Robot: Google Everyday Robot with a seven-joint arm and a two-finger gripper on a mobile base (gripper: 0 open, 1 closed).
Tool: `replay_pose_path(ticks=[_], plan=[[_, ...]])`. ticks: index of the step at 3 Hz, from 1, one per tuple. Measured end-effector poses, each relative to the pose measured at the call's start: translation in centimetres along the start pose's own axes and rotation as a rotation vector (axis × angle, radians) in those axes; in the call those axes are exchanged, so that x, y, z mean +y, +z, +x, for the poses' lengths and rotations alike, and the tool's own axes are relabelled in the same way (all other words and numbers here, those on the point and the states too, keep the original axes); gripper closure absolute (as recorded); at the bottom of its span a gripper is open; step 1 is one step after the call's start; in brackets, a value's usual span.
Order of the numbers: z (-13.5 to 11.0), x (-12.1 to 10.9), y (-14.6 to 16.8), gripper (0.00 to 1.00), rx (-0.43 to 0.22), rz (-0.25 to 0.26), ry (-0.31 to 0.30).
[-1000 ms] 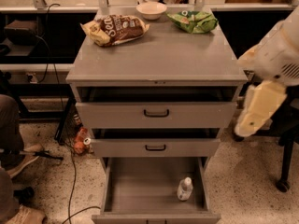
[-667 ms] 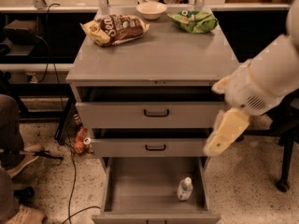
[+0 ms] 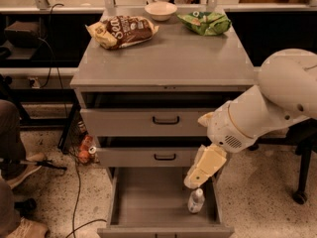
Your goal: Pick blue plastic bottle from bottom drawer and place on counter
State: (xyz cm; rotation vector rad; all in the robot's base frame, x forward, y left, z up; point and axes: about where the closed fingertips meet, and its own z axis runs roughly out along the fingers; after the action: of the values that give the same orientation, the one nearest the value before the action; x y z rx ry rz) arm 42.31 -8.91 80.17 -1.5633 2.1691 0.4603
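The blue plastic bottle point(image 3: 196, 201), small and clear with a white cap, lies at the right side of the open bottom drawer point(image 3: 148, 202). My gripper point(image 3: 197, 181) hangs from the white arm on the right and points down, its tip well above the bottle's cap. The counter point(image 3: 166, 58) is the flat grey top of the cabinet.
On the counter stand a brown snack bag point(image 3: 123, 30), a white bowl point(image 3: 160, 10) and a green bag point(image 3: 204, 22). Two shallower drawers with black handles point(image 3: 165, 119) sit above the bottom drawer. A person's legs point(image 3: 12, 148) and cables lie on the floor at left.
My arm has swung left and down from the cabinet's right side. The gripper now sits well above the bottle in the bottom drawer.
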Motion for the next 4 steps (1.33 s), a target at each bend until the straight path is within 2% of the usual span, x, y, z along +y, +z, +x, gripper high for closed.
replay_pose_path(ticks=[1, 2, 4], plan=[[0.7, -0.4, 0.7, 0.0, 0.009, 0.02, 0.016], [4.5, -2.2, 3.6, 0.0, 0.025, 0.068, 0.056], [12.7, -5.3, 12.6, 0.0, -0.02, 0.112, 0.145]])
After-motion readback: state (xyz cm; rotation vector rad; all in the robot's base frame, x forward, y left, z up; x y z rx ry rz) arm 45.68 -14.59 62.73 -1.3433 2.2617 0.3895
